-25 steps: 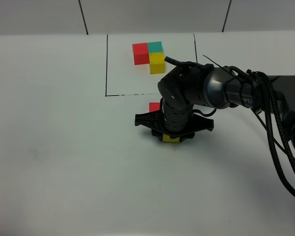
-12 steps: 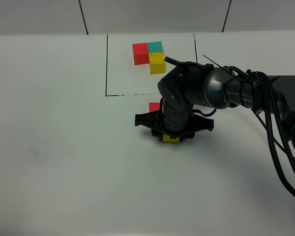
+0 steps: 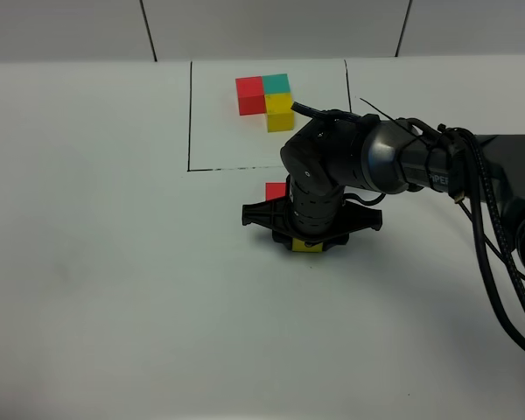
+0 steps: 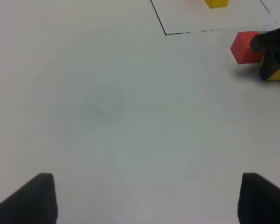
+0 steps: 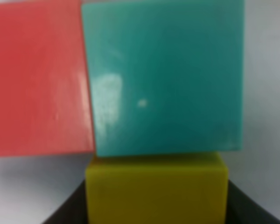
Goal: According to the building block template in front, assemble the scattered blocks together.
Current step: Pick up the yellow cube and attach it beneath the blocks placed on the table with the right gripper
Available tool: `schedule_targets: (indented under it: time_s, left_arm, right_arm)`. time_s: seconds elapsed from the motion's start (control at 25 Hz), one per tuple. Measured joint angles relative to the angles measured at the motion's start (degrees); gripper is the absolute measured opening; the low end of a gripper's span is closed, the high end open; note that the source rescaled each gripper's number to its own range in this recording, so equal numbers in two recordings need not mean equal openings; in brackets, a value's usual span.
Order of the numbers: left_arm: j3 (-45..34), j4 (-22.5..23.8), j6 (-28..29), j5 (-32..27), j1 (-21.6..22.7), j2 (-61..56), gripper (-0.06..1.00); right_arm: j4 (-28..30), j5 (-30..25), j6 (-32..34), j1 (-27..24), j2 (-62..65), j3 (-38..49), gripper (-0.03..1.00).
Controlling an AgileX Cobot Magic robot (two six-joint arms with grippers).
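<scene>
Yellow block [image 5: 156,189]: clamped in the right gripper [image 3: 308,246], pressed against the teal block [image 5: 163,77], below the drawn frame
Teal block: touching the red block [image 5: 39,79] side by side
Template [image 3: 267,99]: inside the black frame, well apart from the loose blocks
Left gripper [image 4: 142,198]: jaws spread, holding nothing — over bare table [image 3: 114,289]
Risk: letting go askew could drag the yellow block off line — or nudge the teal one away

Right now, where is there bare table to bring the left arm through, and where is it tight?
Free: the wide white table on the left of the high view, from the template's black frame down to the near edge; the left gripper hangs open over it. Crowded: just below the frame, where the right gripper grips the yellow block against the red block and teal block.
</scene>
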State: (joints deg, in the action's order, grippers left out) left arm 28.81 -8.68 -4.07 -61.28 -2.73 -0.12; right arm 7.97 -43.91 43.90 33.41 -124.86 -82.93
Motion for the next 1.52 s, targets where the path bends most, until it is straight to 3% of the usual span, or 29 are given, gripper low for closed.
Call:
schedule_targets:
  time_s: [0.64, 0.76, 0.96, 1.24, 1.52]
  left_arm:
    - [0.0, 0.0, 0.0, 0.0, 0.0, 0.0, 0.74]
    - [0.0, 0.0, 0.0, 0.0, 0.0, 0.0, 0.74]
    - [0.0, 0.0, 0.0, 0.0, 0.0, 0.0, 0.74]
    - [0.0, 0.0, 0.0, 0.0, 0.0, 0.0, 0.74]
    - [0.0, 0.0, 0.0, 0.0, 0.0, 0.0, 0.74]
  right_arm:
    - [0.0, 0.05, -0.36, 0.0, 0.0, 0.0, 0.01]
    - [0.61, -0.24, -0.41, 0.0, -0.15, -0.04, 0.06]
    - [0.82, -0.99, -0.41, -0.39, -0.15, -0.04, 0.24]
    - [0.75, -1.5, -0.63, -0.49, -0.15, -0.04, 0.28]
    - [-2.6, -1.57, -8.16, -0.85, -0.15, -0.04, 0.38]
